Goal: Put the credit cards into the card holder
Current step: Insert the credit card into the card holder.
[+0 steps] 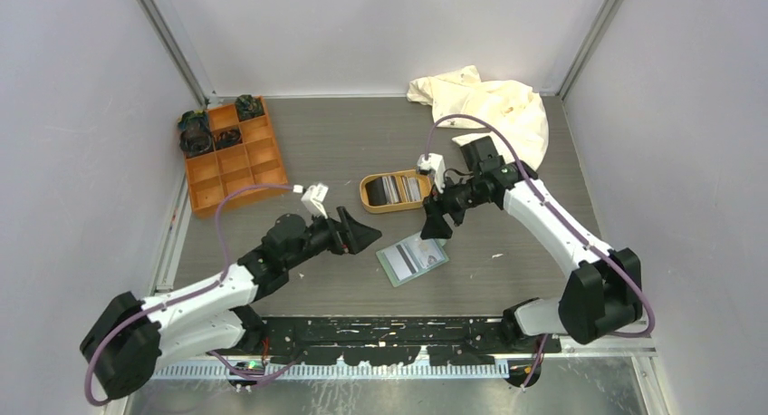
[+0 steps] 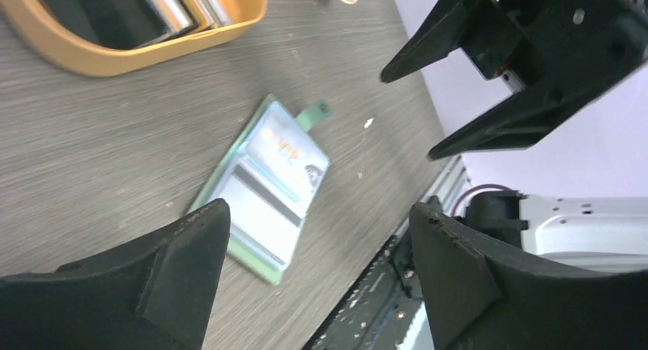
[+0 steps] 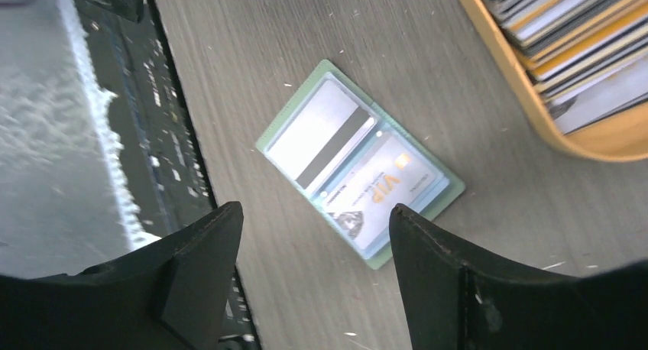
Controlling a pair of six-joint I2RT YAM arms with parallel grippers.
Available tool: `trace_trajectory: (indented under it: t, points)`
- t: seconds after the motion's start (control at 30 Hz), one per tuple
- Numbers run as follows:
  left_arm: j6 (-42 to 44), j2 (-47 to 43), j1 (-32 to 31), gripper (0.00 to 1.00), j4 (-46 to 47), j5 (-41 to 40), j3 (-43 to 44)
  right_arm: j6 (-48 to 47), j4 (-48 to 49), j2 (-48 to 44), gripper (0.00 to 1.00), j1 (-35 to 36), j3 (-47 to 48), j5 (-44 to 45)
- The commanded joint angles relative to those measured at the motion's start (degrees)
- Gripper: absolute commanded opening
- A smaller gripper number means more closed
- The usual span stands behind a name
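Both pincers stand spread and empty. The left pincer (image 1: 362, 232) hovers just left of the card holder (image 1: 412, 259), and the right pincer (image 1: 435, 223) hangs over its far edge. The holder lies opened flat on the surface (image 1: 326, 152), near the tan tray (image 1: 373, 202), with its pockets facing up so cards can slide in. A grey-white striped card (image 3: 321, 136) and a light blue card (image 3: 386, 183) sit in those pockets. More credit cards (image 3: 569, 37) stand stacked in the tray, so the job looks unfinished. Lowering the right pincer to the holder seems the likely next move.
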Motion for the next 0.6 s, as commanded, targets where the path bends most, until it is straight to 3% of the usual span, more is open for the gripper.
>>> trace_trajectory:
  t: [0.0,0.23,0.57]
  points:
    - [1.42,-7.78,0.46,0.92,1.85,-7.23,-7.64,9.64,-2.46,4.32,0.75,-3.63,-0.7,-9.5]
    - [-5.98,-13.97,0.5,0.89,7.95,-7.29,-16.65,12.13,-8.13,17.0,0.71,-4.9,2.75,-2.46]
    - [-10.26,-7.31,0.34,0.75,12.27,-2.62,-16.56,15.47,-7.67,24.68,0.62,-4.85,4.52,4.29]
